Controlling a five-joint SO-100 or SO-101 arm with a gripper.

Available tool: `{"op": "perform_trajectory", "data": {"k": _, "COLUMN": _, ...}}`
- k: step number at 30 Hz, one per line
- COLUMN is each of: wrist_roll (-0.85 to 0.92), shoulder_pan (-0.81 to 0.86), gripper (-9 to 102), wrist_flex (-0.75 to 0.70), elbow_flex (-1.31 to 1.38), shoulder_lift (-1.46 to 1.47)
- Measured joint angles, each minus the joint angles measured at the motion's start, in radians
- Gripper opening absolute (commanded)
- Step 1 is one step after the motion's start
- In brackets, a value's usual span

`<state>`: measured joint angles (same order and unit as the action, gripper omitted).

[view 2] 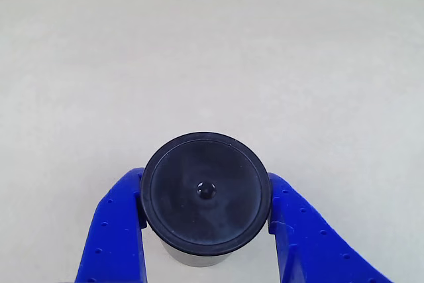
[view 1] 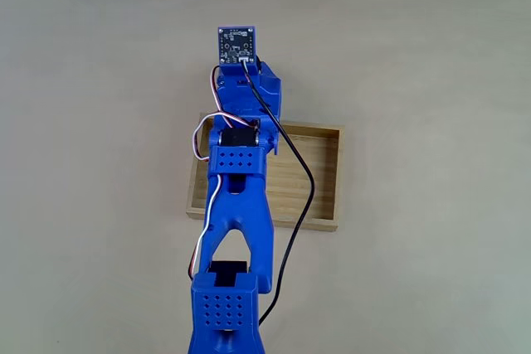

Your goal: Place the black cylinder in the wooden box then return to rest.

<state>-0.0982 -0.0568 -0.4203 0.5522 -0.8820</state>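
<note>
Seen close from the arm's own camera, left to right: a blue finger, the black cylinder with its round top facing the lens, then the second blue finger. Both fingers press the cylinder's sides, so the hand appears to grip it over the pale desk. From the fixed camera above, the blue arm reaches across the wooden box. The carrying step seems in hand. Next, the hand needs to come back over the box floor, lower, and open.

Plain beige tabletop, evenly lit
</note>
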Motion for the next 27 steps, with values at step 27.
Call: {"op": "perform_trajectory", "data": {"k": 27, "wrist_roll": 0.021, "shoulder_pan": 0.0, "gripper": 20, "wrist_flex": 0.034, "elbow_flex": -0.385, "shoulder_lift": 0.514}}
